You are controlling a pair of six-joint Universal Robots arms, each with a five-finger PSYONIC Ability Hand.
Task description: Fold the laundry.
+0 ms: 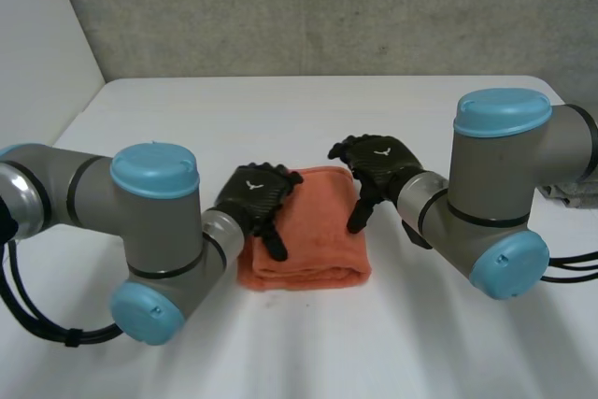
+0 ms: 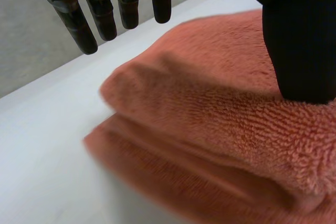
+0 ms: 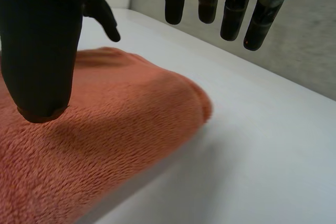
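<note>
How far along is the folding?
Done: the towel lies folded in layers on the table. In hand: the left hand and right hand hang open over its side edges, gripping nothing. Left: perhaps one more fold, or just withdrawing.

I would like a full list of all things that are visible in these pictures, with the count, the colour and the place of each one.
towel: one, orange, folded, on the middle of the table between the two hands
table: one, white, under everything
wall: one, grey, behind the table
unclear thing: one, grey, at the table's right edge, partly hidden; too little shows to name it
arms: two, grey with light-blue caps, one on each side of the towel
left hand: one, black, open, at the towel's left edge, thumb resting on the towel
right hand: one, black, open, at the towel's far right corner, thumb on or just above the towel
</note>
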